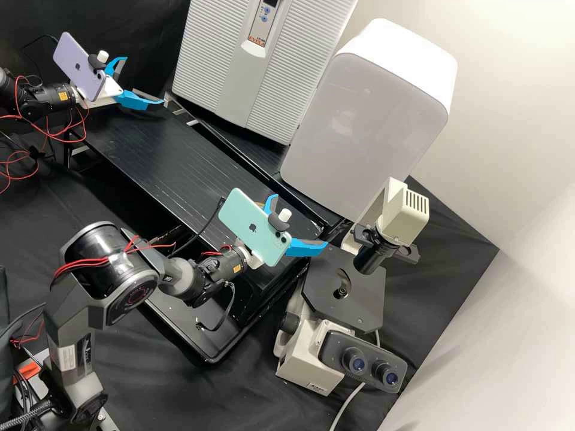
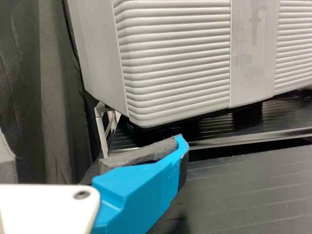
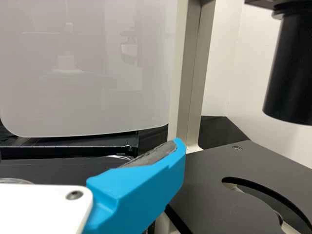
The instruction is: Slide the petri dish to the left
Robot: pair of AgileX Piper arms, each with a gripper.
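Right hand (image 1: 299,224): spread, frame centre, beside microscope (image 1: 344,296).
Left hand (image 1: 142,81): spread, upper left.
Risk: sweep clipping microscope, missing dish.

I see my left arm held level at the table's far left corner, left gripper (image 1: 139,100) pointing right. My right arm lies level at the table's right end, right gripper (image 1: 306,246) pointing right as well.
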